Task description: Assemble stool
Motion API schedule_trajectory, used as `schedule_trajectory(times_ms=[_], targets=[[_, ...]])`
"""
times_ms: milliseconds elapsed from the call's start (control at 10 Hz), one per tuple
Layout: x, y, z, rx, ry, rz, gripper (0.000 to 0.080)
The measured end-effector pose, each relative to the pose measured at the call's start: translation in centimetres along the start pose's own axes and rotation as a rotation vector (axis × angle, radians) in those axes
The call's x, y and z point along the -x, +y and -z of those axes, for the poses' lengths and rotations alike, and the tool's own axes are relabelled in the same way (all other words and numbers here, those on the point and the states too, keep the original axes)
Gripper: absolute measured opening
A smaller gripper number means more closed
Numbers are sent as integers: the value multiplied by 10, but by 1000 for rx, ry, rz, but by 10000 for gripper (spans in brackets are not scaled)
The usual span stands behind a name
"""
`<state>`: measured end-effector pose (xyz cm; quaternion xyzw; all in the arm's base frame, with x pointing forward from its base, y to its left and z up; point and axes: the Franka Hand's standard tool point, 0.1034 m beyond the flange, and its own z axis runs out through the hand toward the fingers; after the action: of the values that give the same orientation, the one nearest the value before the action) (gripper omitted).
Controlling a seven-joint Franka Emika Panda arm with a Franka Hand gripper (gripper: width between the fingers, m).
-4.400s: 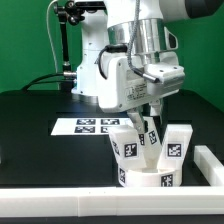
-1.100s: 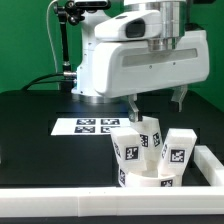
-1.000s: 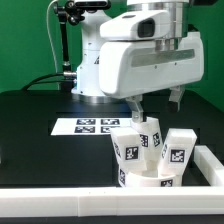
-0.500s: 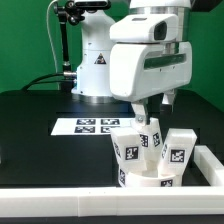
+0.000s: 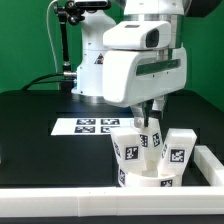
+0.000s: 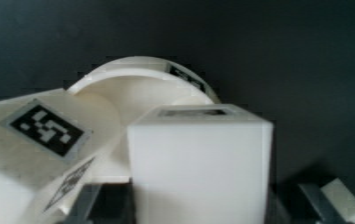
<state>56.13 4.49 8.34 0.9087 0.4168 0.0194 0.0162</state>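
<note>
Stool assembly, late stage: legs [image 5: 128, 150] stand on the seat [image 5: 148, 179]; the gripper [image 5: 150, 115] hangs over one (jaws about half open). Final fastening remains.

My arm reaches down from above, wrist and hand housing nearly vertical. Gripper [image 5: 150, 116] points straight down, low over the table. Two dark fingertips show in the wrist view. The jaws stand about half open.
</note>
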Motion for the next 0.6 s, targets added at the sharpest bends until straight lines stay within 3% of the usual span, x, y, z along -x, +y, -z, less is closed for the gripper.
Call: schedule_trajectory(times_ms=[600], targets=[[3,3,0,1,-3,-59,334]])
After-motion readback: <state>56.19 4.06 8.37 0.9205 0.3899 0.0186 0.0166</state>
